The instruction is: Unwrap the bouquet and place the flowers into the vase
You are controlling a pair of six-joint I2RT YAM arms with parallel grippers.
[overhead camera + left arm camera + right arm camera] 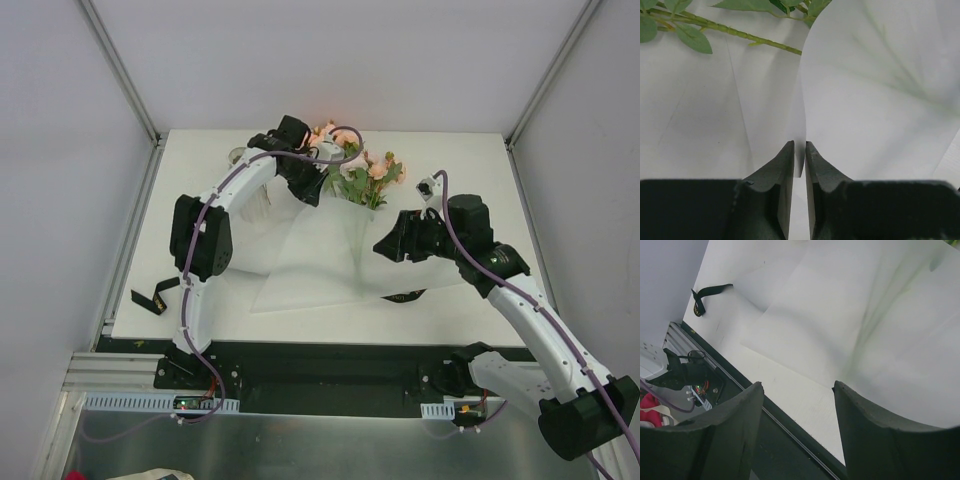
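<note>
1. At the left table edge of the overhead view lies a limp, curled black ribbon [150, 298]. The right wrist view catches it in its upper left.
2. Overhead, the left gripper [800, 145] sits upper centre, its jaws visible below the wrist. Only its own camera shows them narrow, pinching a raised edge of the white paper [310, 265].
3. The paper spreads as a smooth, matte, creased sheet across the table's middle.
4. The flowers [362, 172] lie at the paper's upper edge as round peach-pink blooms with green leaves. The left wrist view shows only a thin stem and leaves.
5. Right of centre, the right gripper [797, 390] hangs wide and empty over the paper's edge.
</note>
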